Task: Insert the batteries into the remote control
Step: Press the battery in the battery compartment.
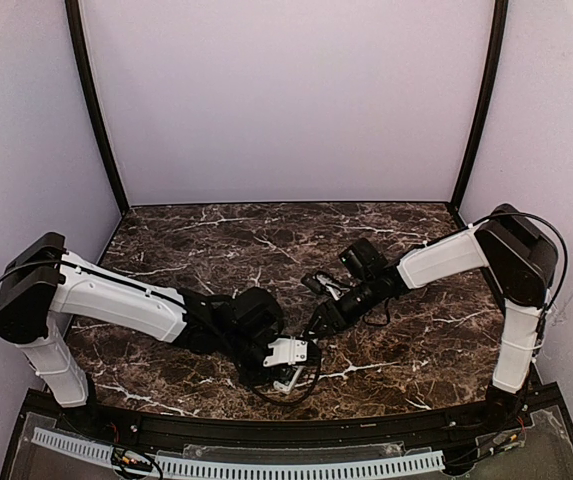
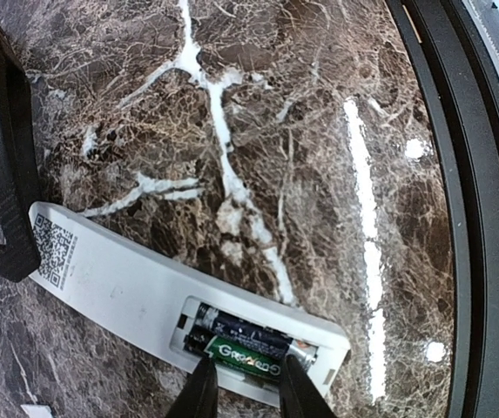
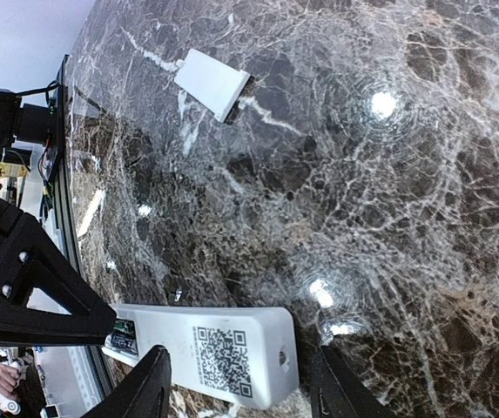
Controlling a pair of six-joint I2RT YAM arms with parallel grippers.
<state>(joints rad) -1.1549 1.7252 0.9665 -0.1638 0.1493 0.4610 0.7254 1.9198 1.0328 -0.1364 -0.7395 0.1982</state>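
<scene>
The remote control is being presented back-up on the table, compartment exposed. Its QR end is being straddled by the spread right gripper, likely for steadying. Its green battery is being bracketed by the left gripper, likely for seating; a pinch cannot be told.

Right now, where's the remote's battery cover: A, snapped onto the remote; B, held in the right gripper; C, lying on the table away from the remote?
C: the white battery cover lies flat on the marble table, apart from the remote control, whose back shows batteries uncovered.
</scene>
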